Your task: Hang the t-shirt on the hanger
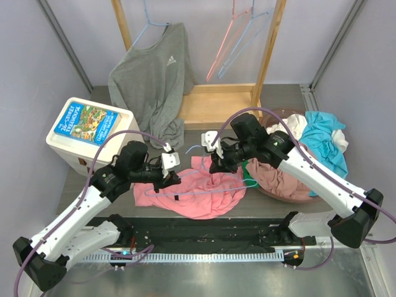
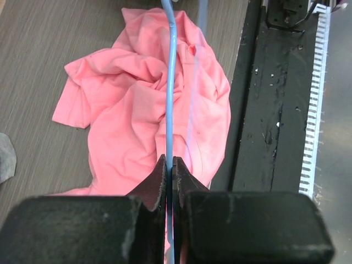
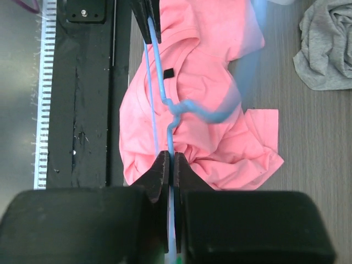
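Left jaws: pressed together, pinching the thin wire of the light-blue hanger point(image 2: 170, 82) at the bottom centre of my left wrist view.
Right jaws: clamped shut on the same hanger's wire, bottom centre of my right wrist view, with its hook curling just above them in the frame.
Hanger: spans between my two jaws, lower middle of the top view.
T-shirt point(image 2: 137, 115): salmon-pink, crumpled on the desk point(image 2: 44, 55) beneath the hanger.
Grey top point(image 1: 154, 80): hangs on the wooden rack point(image 1: 267, 46), upper left of centre.
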Available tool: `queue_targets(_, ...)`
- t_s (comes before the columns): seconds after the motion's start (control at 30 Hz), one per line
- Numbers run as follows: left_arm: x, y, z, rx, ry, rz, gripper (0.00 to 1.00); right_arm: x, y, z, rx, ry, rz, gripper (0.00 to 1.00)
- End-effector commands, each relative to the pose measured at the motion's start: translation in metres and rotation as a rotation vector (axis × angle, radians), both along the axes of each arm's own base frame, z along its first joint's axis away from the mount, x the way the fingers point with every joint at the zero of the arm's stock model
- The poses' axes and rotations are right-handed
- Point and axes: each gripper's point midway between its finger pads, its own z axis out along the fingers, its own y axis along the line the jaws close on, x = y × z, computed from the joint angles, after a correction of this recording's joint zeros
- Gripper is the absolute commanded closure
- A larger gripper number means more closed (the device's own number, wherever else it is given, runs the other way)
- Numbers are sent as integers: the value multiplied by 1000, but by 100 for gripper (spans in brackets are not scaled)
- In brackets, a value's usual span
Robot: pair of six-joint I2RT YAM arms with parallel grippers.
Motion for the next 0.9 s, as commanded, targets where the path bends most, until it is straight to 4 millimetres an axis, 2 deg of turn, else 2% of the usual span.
queue_targets(0.0,5,1,3,-5,-5,43,95,0,1,4,30,-21,-4,99)
queue_targets(0.03,8,3,0,7,16,77,77,-1,-4,4,31,-16,-27,99)
queue_targets(0.13,19,18,-8,52,37,180,47,-1,-28,-11,-44,-29,-114,99)
queue_targets(0.2,27,30,-10,68,37,241,43,0,-44,-22,-105,-45,-158,99)
queue_targets(0.3,24,44,-24,133,45,217,41,-4,-62,-27,-160,-53,-187,99)
queue_targets(0.43,12,55,-50,274,65,70,24,2,-68,-32,-207,-61,-224,99)
queue_targets(0.5,5,59,-62,348,100,-41,23,7,-65,-32,-219,-57,-229,99)
queue_targets(0.67,18,71,-85,470,166,-71,19,9,-65,-40,-253,-28,-237,99)
queue_targets(0.77,32,79,-102,537,141,-78,22,7,-64,-41,-244,-2,-245,99)
queue_targets(0.87,38,84,-116,586,150,-120,30,8,-63,-41,-236,22,-257,99)
